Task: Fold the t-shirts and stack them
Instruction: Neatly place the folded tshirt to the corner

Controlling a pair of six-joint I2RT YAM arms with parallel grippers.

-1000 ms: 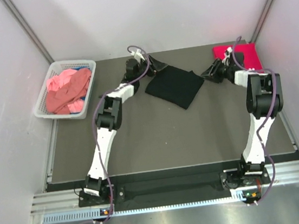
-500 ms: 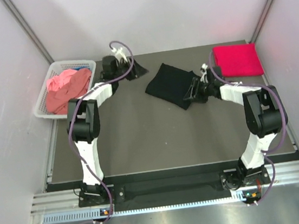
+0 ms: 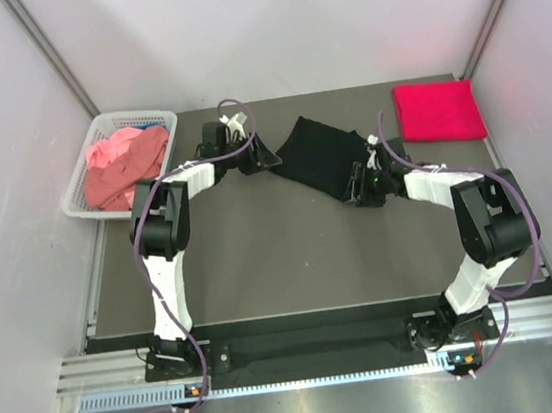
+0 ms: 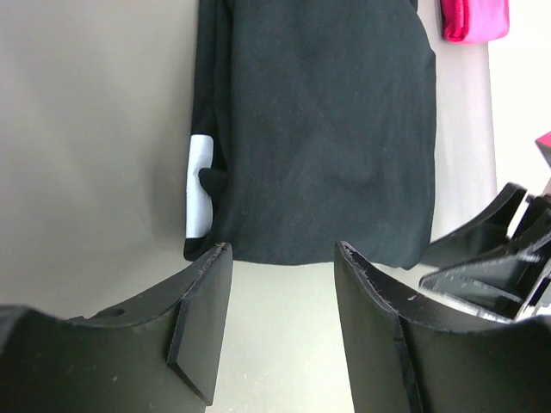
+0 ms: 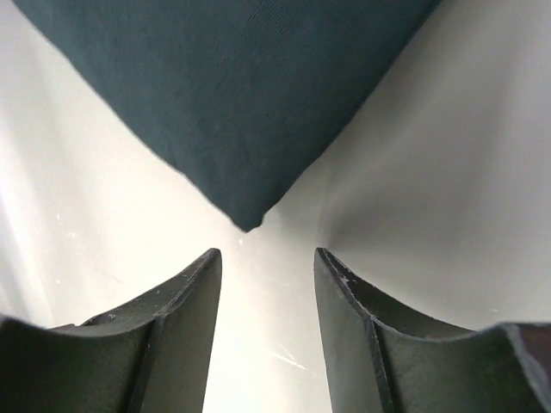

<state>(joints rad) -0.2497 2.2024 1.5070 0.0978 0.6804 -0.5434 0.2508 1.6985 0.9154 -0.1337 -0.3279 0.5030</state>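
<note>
A black t-shirt (image 3: pixel 322 152) lies folded flat at the back middle of the table. My left gripper (image 3: pixel 266 157) stands open just off its left edge, nothing between the jaws. In the left wrist view the black t-shirt (image 4: pixel 318 129) shows a white label (image 4: pixel 198 185) at its edge, just ahead of my left gripper (image 4: pixel 282 258). My right gripper (image 3: pixel 355 185) is open at the shirt's near right corner. The right wrist view shows that corner (image 5: pixel 249 219) just beyond my right gripper (image 5: pixel 265 258), not touching. A crimson t-shirt (image 3: pixel 438 111) lies folded at the back right.
A white lattice basket (image 3: pixel 169 139) at the back left holds crumpled pink shirts (image 3: pixel 122 170). Grey walls close in the table on three sides. The right gripper's fingers (image 4: pixel 491 258) show at the right edge of the left wrist view.
My left gripper swung away to the left, then came back to the black shirt's left edge. My right gripper left the crimson shirt and came down to the black shirt's near corner.
</note>
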